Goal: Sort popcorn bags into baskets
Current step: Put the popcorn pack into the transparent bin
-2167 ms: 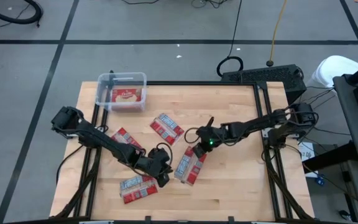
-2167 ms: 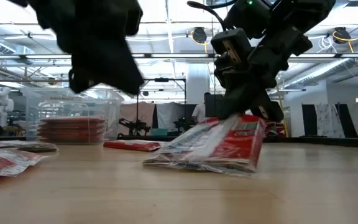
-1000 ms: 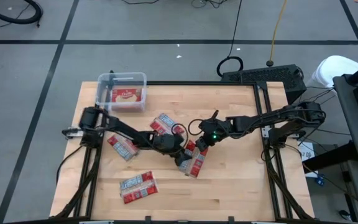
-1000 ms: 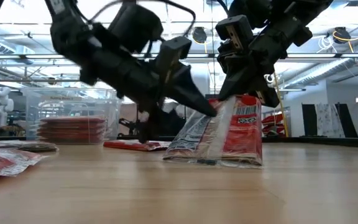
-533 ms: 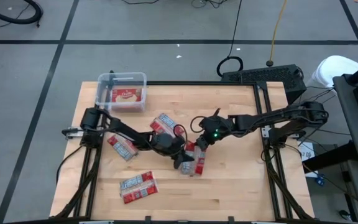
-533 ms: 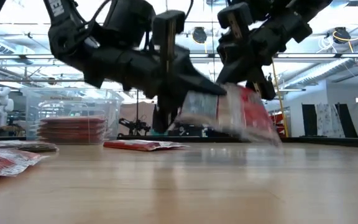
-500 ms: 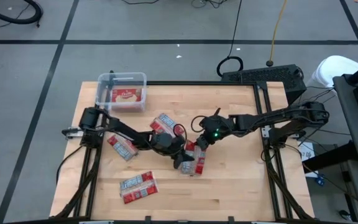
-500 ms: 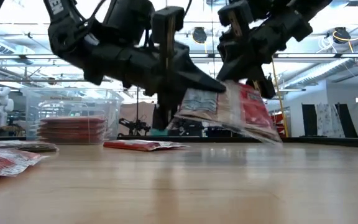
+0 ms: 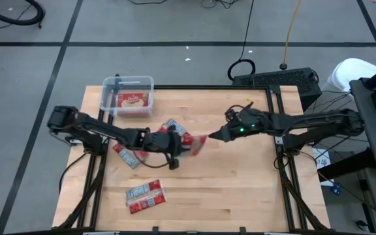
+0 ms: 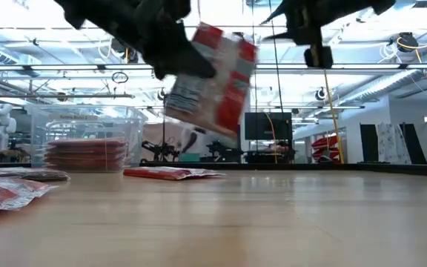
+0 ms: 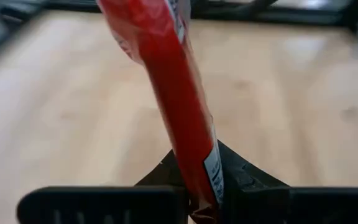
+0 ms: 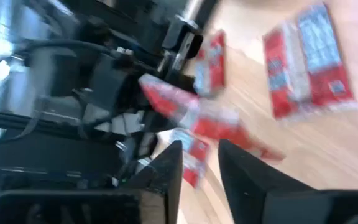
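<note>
A red and silvery popcorn bag (image 10: 215, 80) hangs in the air over the middle of the table, with my left gripper (image 9: 179, 148) shut on it. My right gripper (image 9: 209, 138) stands open just right of the bag (image 9: 196, 145), apart from it. In the right wrist view the bag (image 12: 194, 115) shows beyond that gripper's spread fingers (image 12: 166, 165). The clear basket (image 9: 109, 88) stands at the far left corner with a bag (image 9: 133, 100) lying flat in it. Three more bags (image 9: 145, 196) (image 9: 128, 155) (image 9: 175, 127) lie flat on the table. My left gripper pinches one edge of the bag (image 11: 211, 169) between its two fingers; the bag stands edge-on between them in the wrist view. The fingers come from the table's left side, slanting a little down. The bag is lifted clear of the table and tilted, its far end (image 10: 202, 122) hanging lower.
A black computer case and cables lie beyond the table's far right corner. The right half of the wooden table (image 9: 247, 189) holds no bags. Black frame rails (image 9: 276, 130) run along the table's sides.
The bag stood with its lower edge on the table, my right gripper on it. My left gripper has taken hold of it, risen and rolled, carrying it up and toward the table's left. My right gripper has let go and risen.
</note>
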Controlling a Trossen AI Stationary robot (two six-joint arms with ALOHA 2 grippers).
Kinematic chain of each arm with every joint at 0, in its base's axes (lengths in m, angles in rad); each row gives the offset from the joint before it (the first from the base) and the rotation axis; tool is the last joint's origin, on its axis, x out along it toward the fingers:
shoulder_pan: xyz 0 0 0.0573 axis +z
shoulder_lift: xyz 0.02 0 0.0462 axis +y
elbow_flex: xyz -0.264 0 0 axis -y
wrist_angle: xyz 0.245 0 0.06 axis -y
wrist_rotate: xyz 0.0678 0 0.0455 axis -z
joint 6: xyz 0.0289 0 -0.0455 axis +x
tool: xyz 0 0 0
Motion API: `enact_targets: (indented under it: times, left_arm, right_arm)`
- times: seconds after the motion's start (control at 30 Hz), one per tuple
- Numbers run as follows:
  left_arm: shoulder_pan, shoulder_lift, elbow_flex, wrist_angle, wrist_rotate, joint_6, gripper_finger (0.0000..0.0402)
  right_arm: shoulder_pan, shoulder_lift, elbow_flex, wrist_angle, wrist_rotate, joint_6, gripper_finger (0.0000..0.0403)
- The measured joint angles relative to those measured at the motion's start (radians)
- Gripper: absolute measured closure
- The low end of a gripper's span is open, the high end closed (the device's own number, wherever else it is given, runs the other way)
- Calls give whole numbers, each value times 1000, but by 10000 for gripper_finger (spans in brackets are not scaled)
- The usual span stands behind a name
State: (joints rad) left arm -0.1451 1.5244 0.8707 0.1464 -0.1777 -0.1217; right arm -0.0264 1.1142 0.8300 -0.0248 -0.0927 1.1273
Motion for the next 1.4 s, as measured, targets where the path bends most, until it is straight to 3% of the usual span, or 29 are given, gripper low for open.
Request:
enact_targets:
  times: [0.1, 0.2, 0.33, 0.5, 0.7, 0.97, 1.4]
  left_arm:
    - [-17, -70, 0, -78, -131, 115, 361]
    - [-33, -126, 0, -147, -235, 182, 359]
    - [-31, -169, 0, -182, -261, 237, 358]
    - [-35, -172, 42, -259, -338, 325, 357]
    - [-15, -164, 100, -356, -404, 432, 356]
    - [0, -163, 115, -454, -439, 498, 356]
    - [0, -163, 115, -460, -461, 565, 355]
  right_arm:
    - [16, -36, 1, 14, 40, -22, 281]
    - [23, -42, 0, 60, 62, 90, 254]
    - [41, -7, 0, 203, 102, 326, 216]
    - [63, 74, 1, 395, 126, 473, 170]
    - [94, 191, 0, 485, 196, 684, 130]
    - [77, 316, 0, 668, 329, 836, 115]
    - [11, 481, 0, 819, 334, 947, 121]
